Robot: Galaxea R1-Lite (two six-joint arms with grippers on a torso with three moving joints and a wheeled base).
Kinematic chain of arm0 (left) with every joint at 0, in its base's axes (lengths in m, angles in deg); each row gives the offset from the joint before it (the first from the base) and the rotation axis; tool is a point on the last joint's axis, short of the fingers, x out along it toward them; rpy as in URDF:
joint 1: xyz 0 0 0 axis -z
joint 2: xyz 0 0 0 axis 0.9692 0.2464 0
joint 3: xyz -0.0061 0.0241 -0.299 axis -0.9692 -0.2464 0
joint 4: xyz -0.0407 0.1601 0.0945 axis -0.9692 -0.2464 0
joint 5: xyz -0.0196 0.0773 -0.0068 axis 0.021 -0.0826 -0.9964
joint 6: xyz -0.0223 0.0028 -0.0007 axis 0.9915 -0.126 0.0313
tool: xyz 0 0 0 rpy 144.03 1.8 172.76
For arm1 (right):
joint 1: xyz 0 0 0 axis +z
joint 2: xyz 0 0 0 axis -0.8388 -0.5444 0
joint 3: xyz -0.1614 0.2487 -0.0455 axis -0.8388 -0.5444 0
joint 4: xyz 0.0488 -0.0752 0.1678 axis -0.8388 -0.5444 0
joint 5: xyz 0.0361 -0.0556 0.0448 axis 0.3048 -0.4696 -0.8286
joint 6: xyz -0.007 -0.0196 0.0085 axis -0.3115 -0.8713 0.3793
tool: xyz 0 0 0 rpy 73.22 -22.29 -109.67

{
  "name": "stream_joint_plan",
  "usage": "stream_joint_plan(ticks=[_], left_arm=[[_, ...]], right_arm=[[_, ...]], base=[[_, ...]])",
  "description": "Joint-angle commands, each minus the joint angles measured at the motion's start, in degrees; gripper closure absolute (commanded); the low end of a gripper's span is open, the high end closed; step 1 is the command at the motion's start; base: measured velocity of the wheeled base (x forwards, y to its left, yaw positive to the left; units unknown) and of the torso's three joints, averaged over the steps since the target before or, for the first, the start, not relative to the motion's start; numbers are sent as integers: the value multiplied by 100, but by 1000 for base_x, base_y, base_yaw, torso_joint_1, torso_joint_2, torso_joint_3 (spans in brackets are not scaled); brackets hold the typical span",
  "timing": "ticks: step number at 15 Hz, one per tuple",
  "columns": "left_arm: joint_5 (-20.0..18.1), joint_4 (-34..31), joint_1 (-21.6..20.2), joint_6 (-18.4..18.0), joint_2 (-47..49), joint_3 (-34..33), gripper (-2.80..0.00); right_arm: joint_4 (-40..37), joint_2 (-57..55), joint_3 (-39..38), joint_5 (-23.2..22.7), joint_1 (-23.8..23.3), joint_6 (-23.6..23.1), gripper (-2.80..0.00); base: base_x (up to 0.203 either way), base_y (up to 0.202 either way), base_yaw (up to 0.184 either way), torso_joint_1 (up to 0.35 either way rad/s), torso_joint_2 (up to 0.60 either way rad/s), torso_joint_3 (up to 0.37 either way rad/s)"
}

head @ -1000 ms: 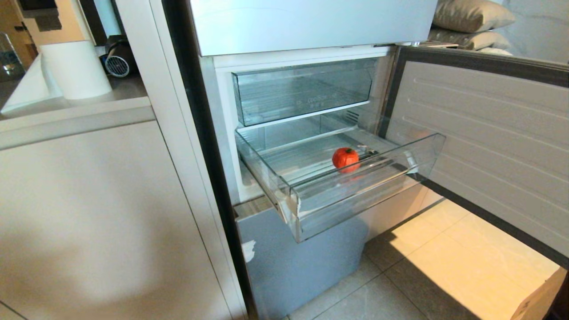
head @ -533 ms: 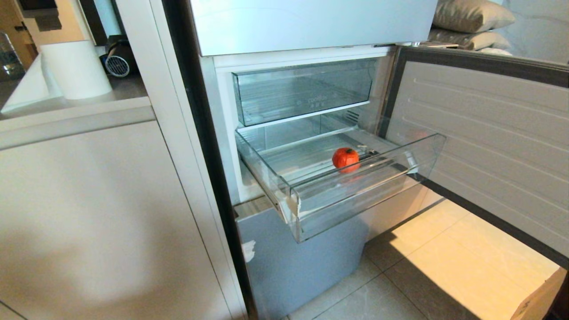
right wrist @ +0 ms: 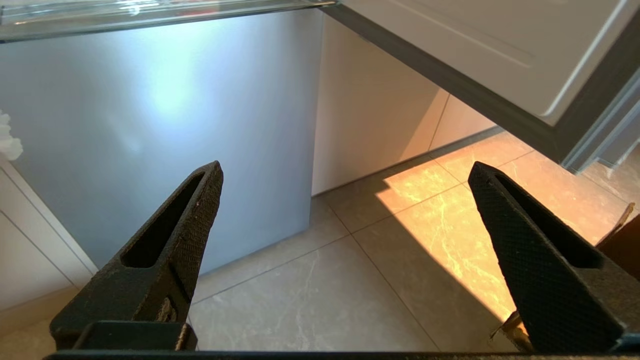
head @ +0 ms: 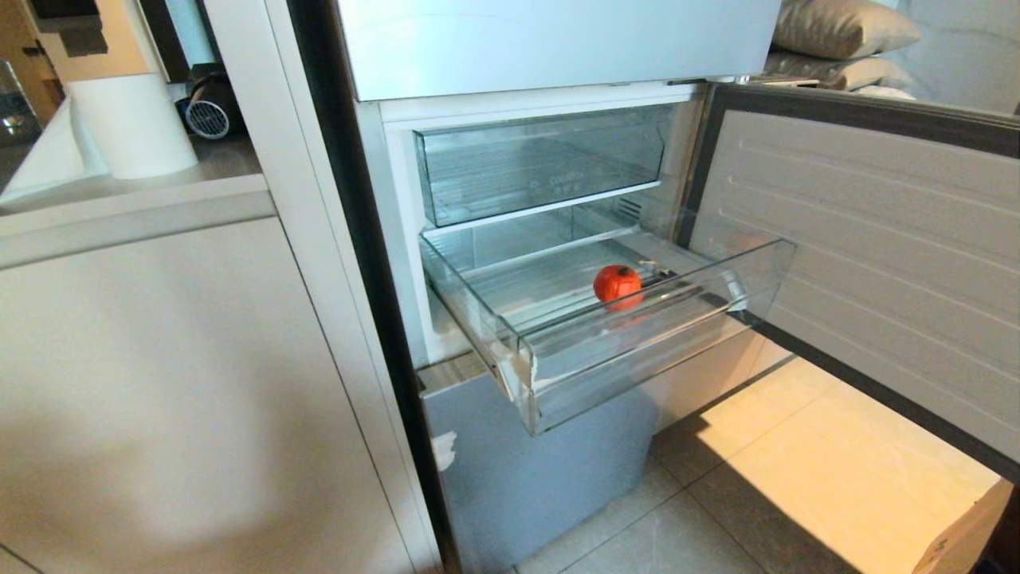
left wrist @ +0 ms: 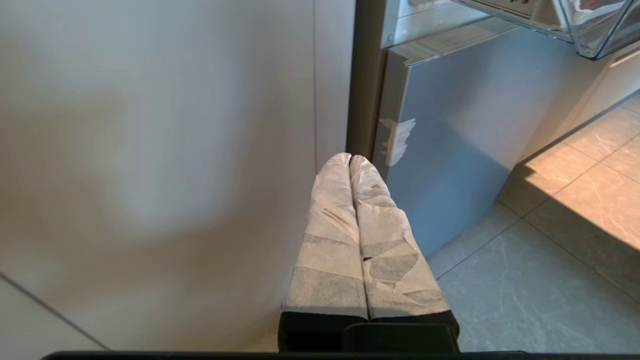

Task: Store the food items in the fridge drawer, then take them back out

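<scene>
One red food item [head: 617, 285] sits near the front of the pulled-out fridge drawer [head: 661, 335]; round, smooth and probably light, it may roll, so grip across its widest part. The second is nowhere visible. Well above the floor, the right gripper [right wrist: 345, 187] has wide fingers, the left gripper [left wrist: 350, 159] fingers pressed together, empty.

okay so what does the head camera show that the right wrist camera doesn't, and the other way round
Only the head view shows the round red fruit-like piece lying inside the pulled-out clear plastic fridge drawer, the second clear drawer with small lettering above it, and the white paper roll on the counter. Only the right wrist view shows the right gripper, its black fingers wide apart and empty, well above the floor. Both show the pale-blue glossy fridge front, the open fridge door and the tiled floor.
</scene>
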Motion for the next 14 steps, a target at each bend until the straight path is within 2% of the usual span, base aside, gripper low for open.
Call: stream_joint_plan(ticks=[1,14], left_arm=[[2,0,-2,2,0,0,0],[2,0,-2,2,0,0,0]], right_arm=[[-10,5,-9,-13,6,-28,-280],[8,-32,0,-3,-6,134,-280]], base=[[0,0,0,0,0,0],[0,6,-152,3,3,1]])
